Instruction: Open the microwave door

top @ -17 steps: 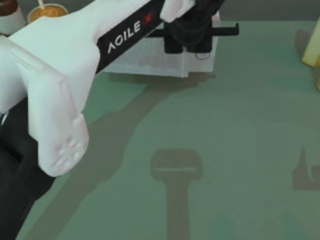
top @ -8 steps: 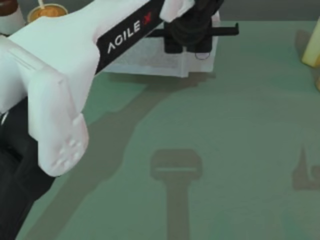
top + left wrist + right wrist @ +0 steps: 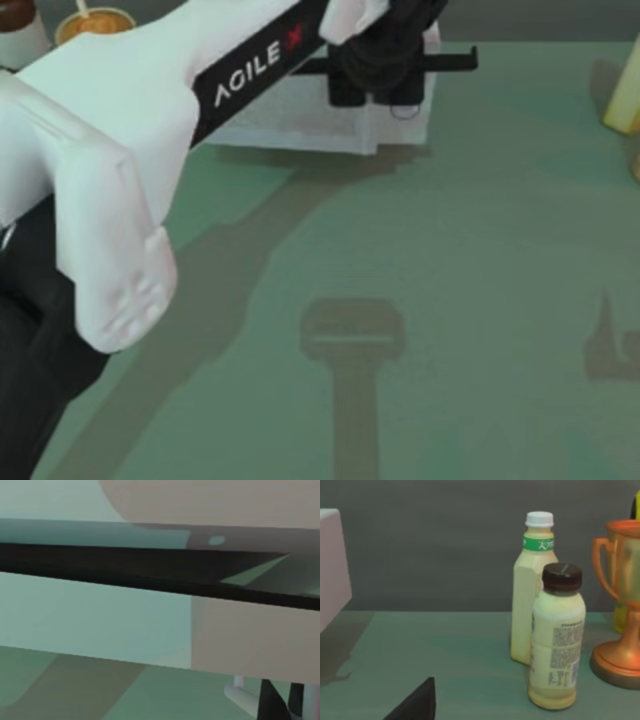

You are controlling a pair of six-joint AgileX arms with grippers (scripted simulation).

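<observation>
Microwave: boxy pale grey-white oven [image 3: 300, 120], top centre of the top view, its upper face showing below and beside my left arm.

Microwave door: flat pale grey-white panel [image 3: 250, 640]; in the left wrist view it spans the full width, very close to the camera, with a dark band running nearly level across the frame above it. How far it is swung I cannot tell.

Left gripper: black two-finger gripper [image 3: 385, 60] at the top of the top view, just right of centre, over the microwave's right-hand end. My white arm runs to it from the lower left of the frame. Finger gap and any hold on the door: cannot tell, as the wrist blocks them from above.

Key relation: the door lies directly under and in front of my left gripper, touching or nearly so; the thin dark bar [image 3: 450, 58] juts to the right from the gripper, level across the frame.

Nearer arm: left, by far.

Right gripper: not seen from above; parked, its camera facing a pale cream bottle with white cap [image 3: 534, 585], a brown-capped bottle [image 3: 557, 640] and a copper trophy cup [image 3: 620, 600].

Judgement: the swing must follow the door's hinge arc.
</observation>
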